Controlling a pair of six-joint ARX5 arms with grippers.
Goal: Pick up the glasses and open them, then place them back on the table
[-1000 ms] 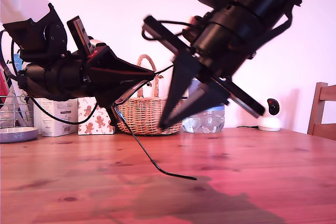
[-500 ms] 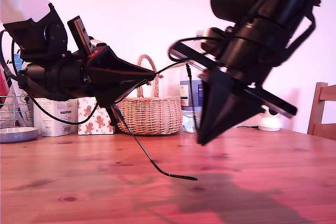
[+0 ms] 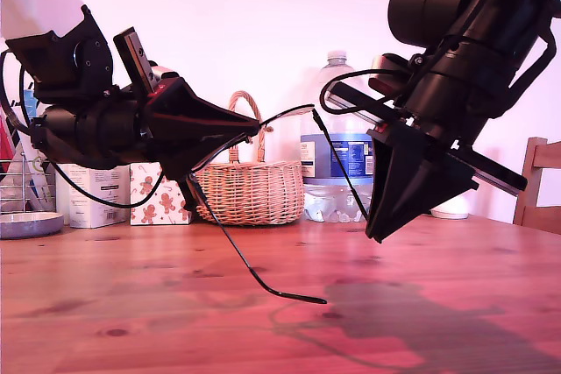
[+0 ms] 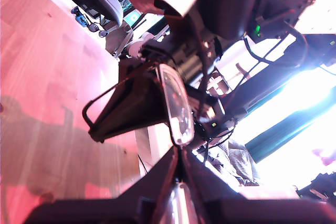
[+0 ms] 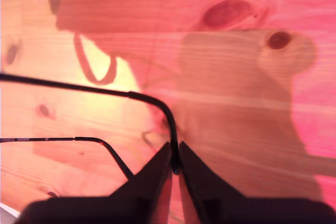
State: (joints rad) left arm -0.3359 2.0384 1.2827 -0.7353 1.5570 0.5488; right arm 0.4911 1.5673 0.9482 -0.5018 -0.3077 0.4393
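**Item: the glasses** point(image 3: 235, 250), thin black frame, clear lenses. Held in the air above the surface point(image 3: 131, 313) between two arms, in the middle of the exterior view. One temple arm hangs down and ends just above the wood (whether its hooked tip touches cannot be told). The other temple runs from the frame toward the exterior view's right. In the first wrist view one lens point(image 4: 177, 106) stands edge-on, just beyond the jaws. In the second wrist view two thin black temple wires point(image 5: 105, 92) cross over the wood grain point(image 5: 236, 77).

**Item: my first end effector** point(image 3: 254, 129), on the arm at the exterior view's left, lying roughly level. Jaws pressed together on the frame front beside the lens; its dark fingers point(image 4: 157, 179) meet at the rim.

**Item: my second end effector** point(image 3: 379, 232), on the arm at the exterior view's upper right, angled down toward the surface. Jaws pinching the end of the raised temple arm; its fingertips point(image 5: 157, 169) close on the wire. It shows as a dark wedge point(image 4: 131, 108) in the first wrist view.

**Background, far edge of the surface in the exterior view:** wicker basket point(image 3: 250, 192), water bottle point(image 3: 337, 155), gingerbread-print box point(image 3: 158, 201), white carton point(image 3: 92, 194). A wooden chair point(image 3: 539, 186) stands at the right edge.
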